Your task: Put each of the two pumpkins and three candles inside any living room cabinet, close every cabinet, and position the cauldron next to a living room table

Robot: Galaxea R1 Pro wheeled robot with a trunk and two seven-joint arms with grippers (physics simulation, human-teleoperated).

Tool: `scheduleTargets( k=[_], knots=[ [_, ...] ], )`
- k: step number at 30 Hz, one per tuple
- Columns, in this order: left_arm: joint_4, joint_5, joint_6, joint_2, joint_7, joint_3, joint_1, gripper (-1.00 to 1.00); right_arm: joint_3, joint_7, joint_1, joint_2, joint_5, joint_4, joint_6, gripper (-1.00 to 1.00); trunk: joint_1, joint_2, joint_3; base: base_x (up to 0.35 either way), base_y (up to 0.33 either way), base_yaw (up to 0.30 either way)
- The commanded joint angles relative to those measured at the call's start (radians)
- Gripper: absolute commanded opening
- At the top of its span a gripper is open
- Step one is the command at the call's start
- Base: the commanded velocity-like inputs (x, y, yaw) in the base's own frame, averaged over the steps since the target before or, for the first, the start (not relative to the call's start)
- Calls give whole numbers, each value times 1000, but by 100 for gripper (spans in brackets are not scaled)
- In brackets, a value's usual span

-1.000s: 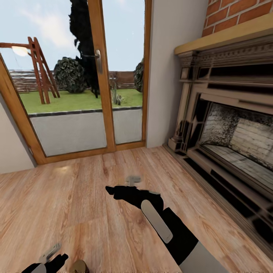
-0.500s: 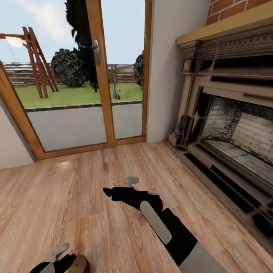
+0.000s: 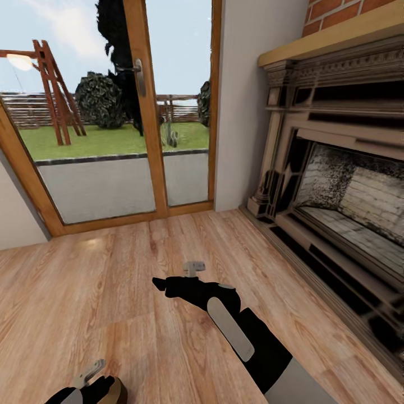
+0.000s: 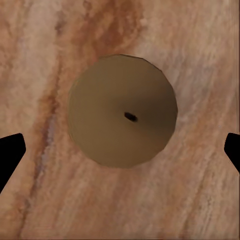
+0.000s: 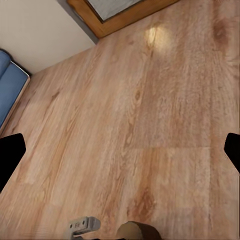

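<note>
One candle point(image 4: 122, 111), a stubby grey-beige cylinder with a dark wick, stands upright on the wooden floor. In the left wrist view I look straight down on its top. My left gripper point(image 4: 121, 152) hangs over it, open, with a black fingertip on each side and well apart from it. In the head view the candle point(image 3: 116, 391) sits at the bottom edge beside the left gripper point(image 3: 90, 380). My right gripper point(image 3: 174, 276) is open and empty above bare floor in the middle. The pumpkins, cabinet, cauldron and table are out of view.
A stone fireplace point(image 3: 336, 185) with a wooden mantel runs along the right. Glazed wooden doors point(image 3: 140, 123) to the garden stand ahead. The right wrist view catches a blue sofa corner point(image 5: 10, 95), the candle point(image 5: 137, 231) and wide plank floor point(image 5: 150, 125).
My left gripper has moved right, closer over the candle. The head view has shifted slightly. The right arm has held its pose.
</note>
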Motion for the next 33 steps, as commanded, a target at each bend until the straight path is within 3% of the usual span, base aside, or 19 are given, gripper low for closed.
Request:
scheduleTargets(
  k=[1,33],
  knots=[
    [-1,10,3,1,-1,-8,0,100,1,-9,-1,0,-10,-2,2,100,0,0,-1,48,-179,0],
    [-1,10,2,1,-1,-9,0,100,1,-9,-1,0,-10,2,1,100,0,0,-1,64,23,0]
  ],
)
